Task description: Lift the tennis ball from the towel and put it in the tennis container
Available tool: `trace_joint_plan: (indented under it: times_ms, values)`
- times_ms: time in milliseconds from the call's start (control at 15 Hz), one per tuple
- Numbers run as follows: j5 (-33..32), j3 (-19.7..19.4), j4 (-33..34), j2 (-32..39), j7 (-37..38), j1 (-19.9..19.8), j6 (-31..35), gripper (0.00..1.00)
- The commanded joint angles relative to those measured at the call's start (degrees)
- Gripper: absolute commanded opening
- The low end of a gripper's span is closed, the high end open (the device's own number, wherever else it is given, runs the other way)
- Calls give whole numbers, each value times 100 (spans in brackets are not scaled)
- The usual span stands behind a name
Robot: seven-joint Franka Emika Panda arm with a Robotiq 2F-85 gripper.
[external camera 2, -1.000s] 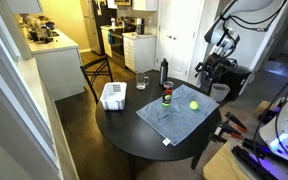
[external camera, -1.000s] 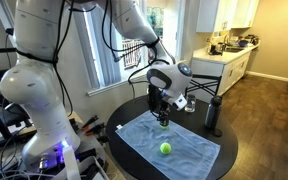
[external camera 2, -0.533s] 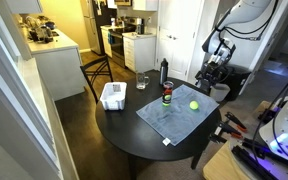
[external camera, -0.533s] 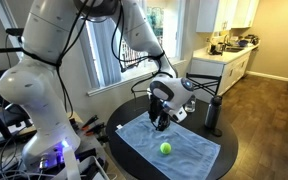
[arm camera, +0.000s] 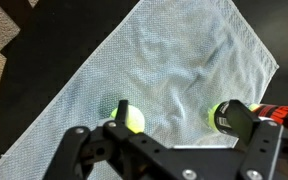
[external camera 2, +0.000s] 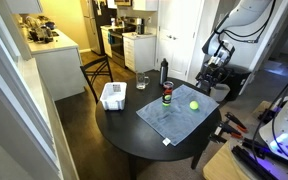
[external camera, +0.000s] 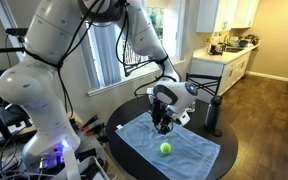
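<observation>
The tennis ball [external camera: 166, 148] lies on the light blue-grey towel [external camera: 189, 158] on the round dark table; both also show in an exterior view, ball [external camera 2: 194, 104] and towel [external camera 2: 172, 118]. My gripper [external camera: 162, 124] hangs open and empty above the towel, a little past the ball. In the wrist view the ball [arm camera: 133, 119] peeks out beside the left finger of the gripper [arm camera: 174, 125], over the towel [arm camera: 174, 60]. The tennis container [external camera 2: 167, 96] stands upright at the towel's edge. Its red band [arm camera: 280, 110] shows by the right finger.
A white tub [external camera 2: 112, 95], a drinking glass [external camera 2: 142, 82] and a dark bottle [external camera 2: 164, 70] stand on the table beyond the towel. The bottle [external camera: 213, 115] also shows near the table's edge. The robot base [external camera: 44, 110] stands beside the table.
The gripper has come down closer to the towel and stayed open. The ball and the container have not moved.
</observation>
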Motion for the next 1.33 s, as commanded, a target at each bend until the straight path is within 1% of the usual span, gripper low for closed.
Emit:
trace_joint_plan:
  times_ms: [0, 333, 467, 533, 600, 733, 867, 1067, 1267]
  values:
    - [-77, 99, 4, -6, 48, -97, 23, 100]
    - [-81, 93, 13, 16, 83, -100, 3, 100]
    - [-163, 81, 271, 319, 303, -73, -131, 100]
    - [-40, 127, 580, 743, 497, -40, 79, 100]
    - [31, 172, 782, 976, 625, -51, 142, 100]
    - [103, 248, 1425, 1658, 1095, -16, 321, 100]
    - [-41, 237, 2090, 2251, 1706, 61, 284, 100]
    - [-320, 188, 3032, 2939, 2513, 128, -189, 100]
    - [-558, 189, 3829, 3429, 3177, 118, -641, 100]
